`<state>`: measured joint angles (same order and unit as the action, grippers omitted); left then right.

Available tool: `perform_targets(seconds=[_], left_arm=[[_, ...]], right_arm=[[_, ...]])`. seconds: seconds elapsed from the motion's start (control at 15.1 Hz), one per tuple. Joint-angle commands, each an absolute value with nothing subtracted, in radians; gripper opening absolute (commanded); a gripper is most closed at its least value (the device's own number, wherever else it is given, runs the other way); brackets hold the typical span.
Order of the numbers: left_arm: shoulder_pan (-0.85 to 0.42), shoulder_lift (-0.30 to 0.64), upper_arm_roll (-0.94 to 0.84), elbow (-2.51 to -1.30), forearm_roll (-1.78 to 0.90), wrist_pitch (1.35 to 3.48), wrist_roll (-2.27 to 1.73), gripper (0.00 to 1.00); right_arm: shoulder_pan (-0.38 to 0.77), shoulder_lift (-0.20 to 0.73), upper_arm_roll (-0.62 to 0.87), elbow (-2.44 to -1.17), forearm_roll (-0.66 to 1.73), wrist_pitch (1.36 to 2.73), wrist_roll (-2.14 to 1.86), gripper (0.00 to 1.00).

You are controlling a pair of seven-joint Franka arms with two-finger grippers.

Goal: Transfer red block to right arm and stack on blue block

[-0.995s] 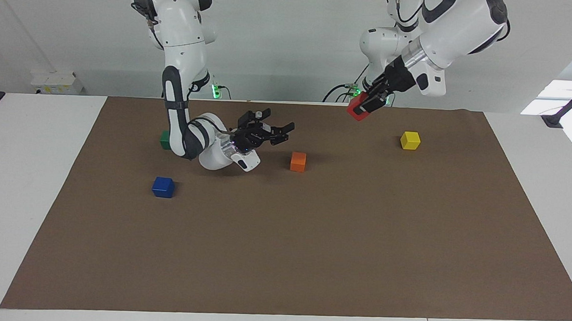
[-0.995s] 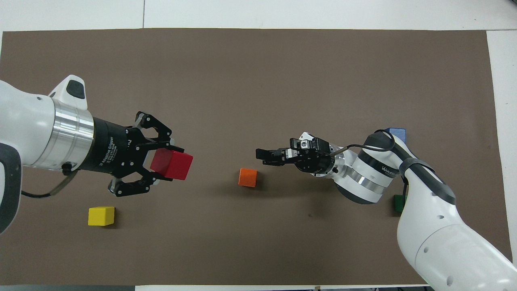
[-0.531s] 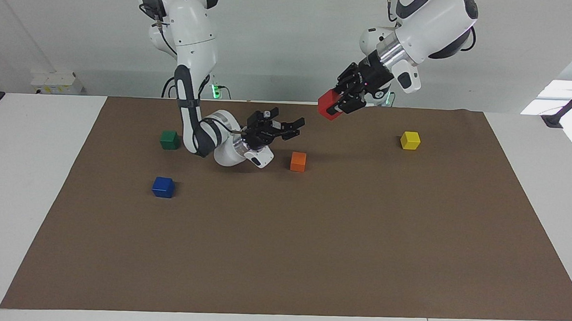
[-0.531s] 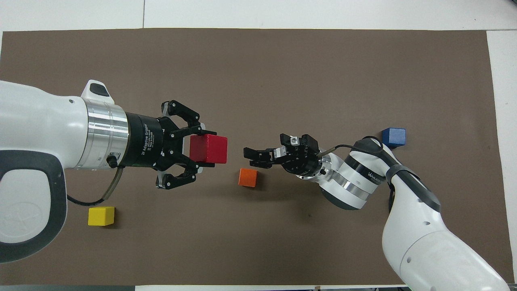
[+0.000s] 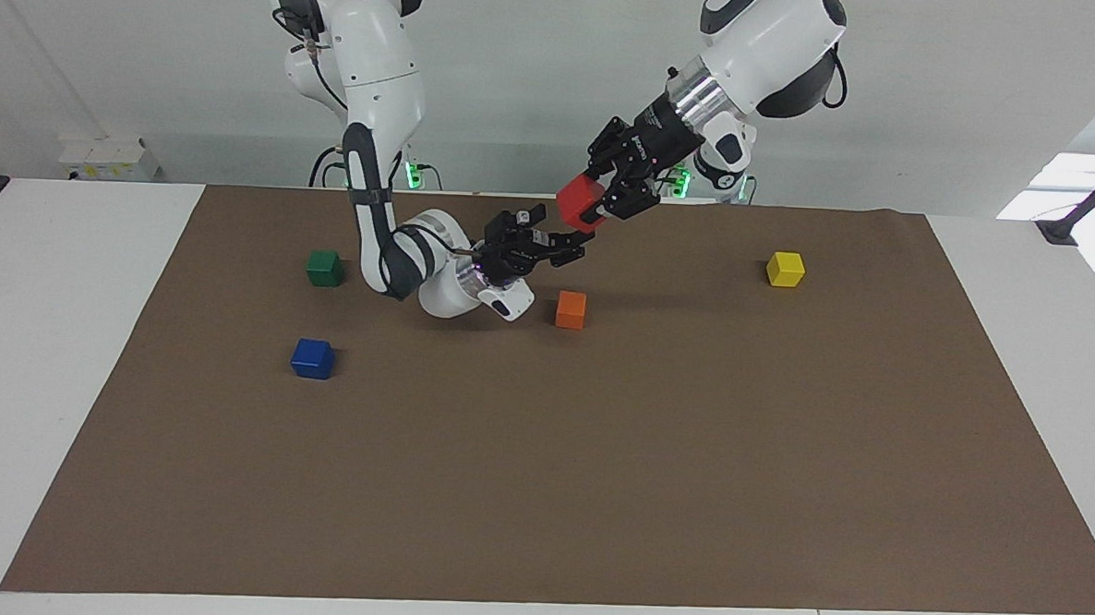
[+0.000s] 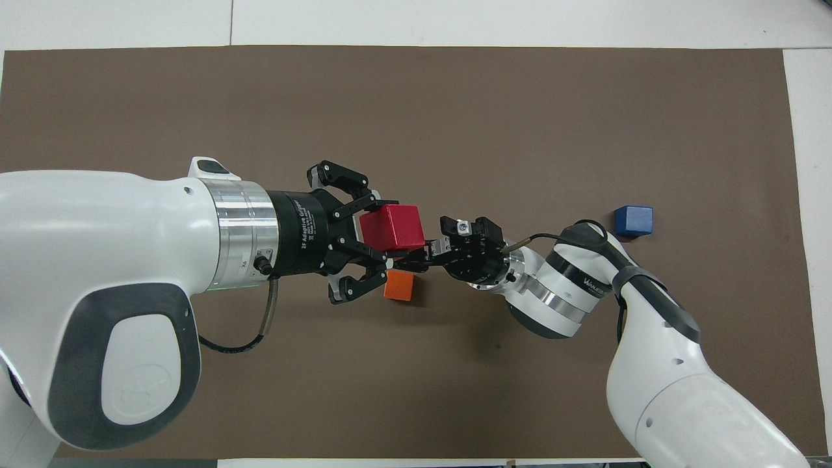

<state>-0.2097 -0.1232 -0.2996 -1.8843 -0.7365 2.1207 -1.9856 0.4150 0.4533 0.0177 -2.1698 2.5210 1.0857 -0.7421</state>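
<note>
The left gripper (image 5: 600, 202) pinches the red block (image 5: 579, 203) in the air at upper centre of the facing view, over the brown mat (image 5: 596, 458) just above the orange block (image 5: 570, 309). The right gripper (image 5: 564, 244), fingers spread wide, points at the block from just beside it, not yet around it. This looks like the handover step: next the right fingers need to straddle the cube's free faces and close before the left lets go. The blue block (image 5: 312, 358) waits at middle left, the green block (image 5: 325, 267) above it, and the yellow block (image 5: 785, 269) at the upper right.
</note>
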Motion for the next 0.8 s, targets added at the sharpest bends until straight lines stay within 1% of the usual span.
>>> perform_targets(seconds=[0.0, 0.27, 0.46, 0.53, 0.6, 0.66, 0.73], left_arm=[[-0.218, -0.147, -0.287, -1.922, -0.756, 2.143, -2.048, 0.0], [-0.224, -0.143, -0.29, -1.928, -0.701, 2.143, -2.098, 0.0], [-0.232, -0.146, -0.29, -1.936, -0.693, 2.126, -2.088, 0.0], [-0.232, -0.147, -0.29, -1.939, -0.692, 2.119, -2.086, 0.0], [-0.232, -0.147, -0.29, -1.94, -0.692, 2.111, -2.082, 0.0], [-0.232, -0.147, -0.29, -1.94, -0.692, 2.105, -2.074, 0.0], [-0.232, -0.147, -0.29, -1.94, -0.692, 2.097, -2.068, 0.0]], right_arm=[[0.44, 0.466, 0.021, -2.148, 2.585, 1.108, -0.729, 1.0], [0.446, 0.466, 0.021, -2.14, 2.589, 1.115, -0.73, 0.99], [0.44, 0.466, 0.02, -2.132, 2.589, 1.127, -0.727, 0.94], [0.442, 0.466, 0.02, -2.132, 2.589, 1.132, -0.727, 0.81], [0.445, 0.466, 0.02, -2.131, 2.589, 1.134, -0.727, 0.61], [0.445, 0.466, 0.02, -2.131, 2.589, 1.137, -0.73, 0.22], [0.446, 0.466, 0.02, -2.132, 2.589, 1.137, -0.733, 0.0]])
